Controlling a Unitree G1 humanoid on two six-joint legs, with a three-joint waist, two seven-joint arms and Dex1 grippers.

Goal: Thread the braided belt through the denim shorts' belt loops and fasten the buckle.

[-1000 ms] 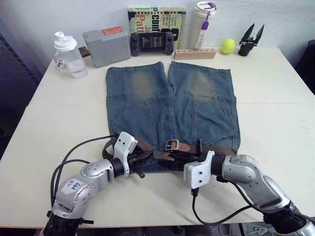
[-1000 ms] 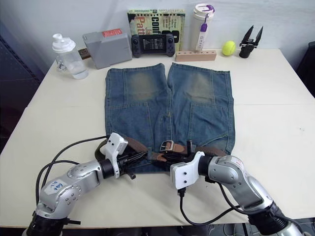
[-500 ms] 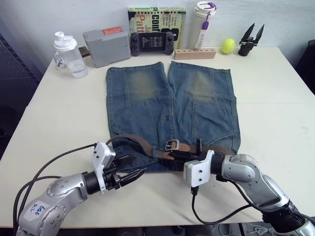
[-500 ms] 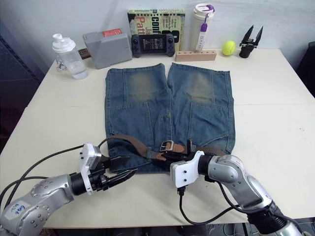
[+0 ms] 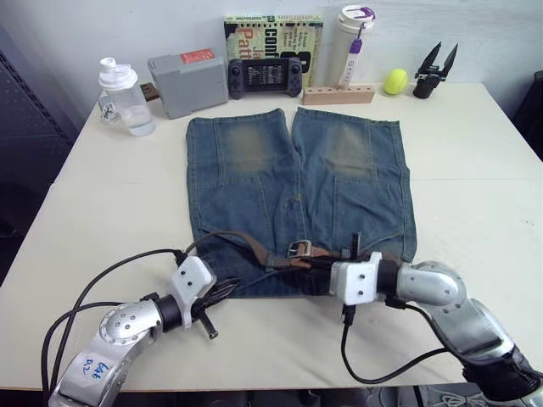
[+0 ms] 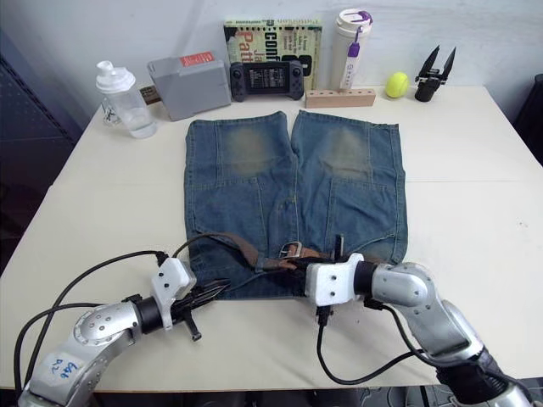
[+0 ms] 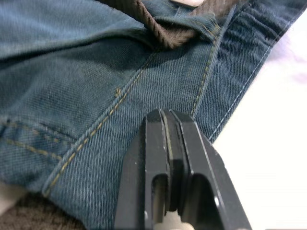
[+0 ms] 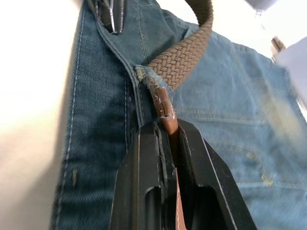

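- Left gripper (image 5: 222, 289) at seven o'clock on the counter (image 5: 102, 195), fingers pressed together on nothing, tips at the shorts (image 5: 297, 182) waistband.
- Belt (image 5: 246, 247) lies along the waistband, through at least one loop (image 8: 149, 82); buckle (image 5: 299, 248) unfastened.
- Right gripper (image 8: 167, 125) pinches the belt's leather tip; most loops apparently done.
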